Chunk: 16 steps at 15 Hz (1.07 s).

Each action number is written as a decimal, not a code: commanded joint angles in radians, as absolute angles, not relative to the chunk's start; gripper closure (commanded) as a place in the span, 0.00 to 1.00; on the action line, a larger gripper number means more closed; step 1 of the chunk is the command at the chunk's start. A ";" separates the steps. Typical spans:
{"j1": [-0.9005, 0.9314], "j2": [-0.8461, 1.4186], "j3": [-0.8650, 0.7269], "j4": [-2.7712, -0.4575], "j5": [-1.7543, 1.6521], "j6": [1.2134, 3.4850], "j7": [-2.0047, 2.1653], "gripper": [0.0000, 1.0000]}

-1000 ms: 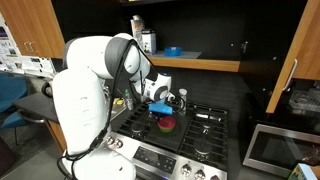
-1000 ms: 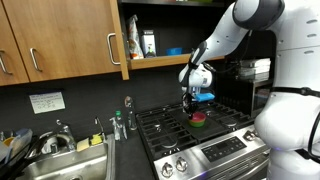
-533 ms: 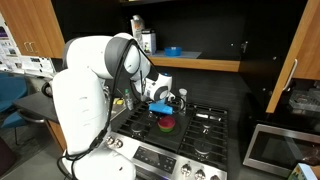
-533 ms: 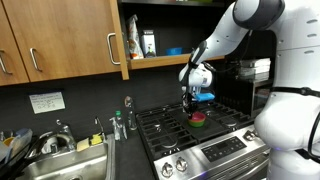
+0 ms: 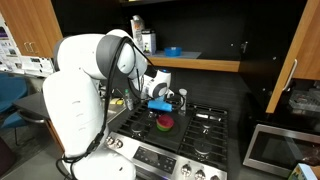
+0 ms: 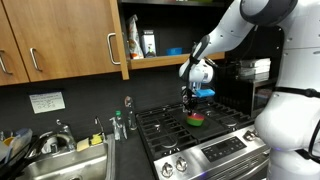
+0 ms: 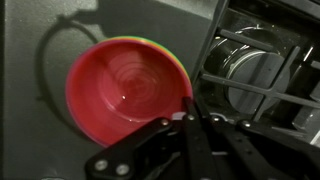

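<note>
Your arm has visibly changed its pose in the last second, and its white bulk fills about as much of an exterior view as before. The gripper hardly shifts above the stove. The jaws have drawn in the last little way and now stand clenched. In the wrist view the fingers meet right at the rim of the bowl, so you appear to have it pinched by its edge.

The bowl, red inside with a green and yellow lip, sits just below and ahead of the fingertips, on the flat middle strip of the stove. The grate and its burner lie close to one side of the gripper. Judging by this, the grip is made and the bowl has not left the stove top.

Much stays unclear. The fingertips cover the exact spot where they meet the rim, so you cannot see how deep the pinch goes. In both exterior views the bowl is a small blur under the gripper, and whether its base rests flat or has tipped up cannot be told. A blue patch sits just behind the gripper, and it is fixed to the wrist. The wrist view cuts off the fingers' lower parts.
</note>
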<state>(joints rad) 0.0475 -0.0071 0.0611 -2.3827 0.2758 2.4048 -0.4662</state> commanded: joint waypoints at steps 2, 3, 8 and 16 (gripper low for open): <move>0.059 -0.092 0.057 -2.422 0.275 2.370 -0.482 0.99; 0.062 -0.100 0.056 -2.426 0.274 2.366 -0.482 0.99; 0.073 -0.124 0.054 -2.448 0.250 2.361 -0.468 0.99; 0.081 -0.144 0.080 -2.476 -0.020 2.353 -0.318 0.99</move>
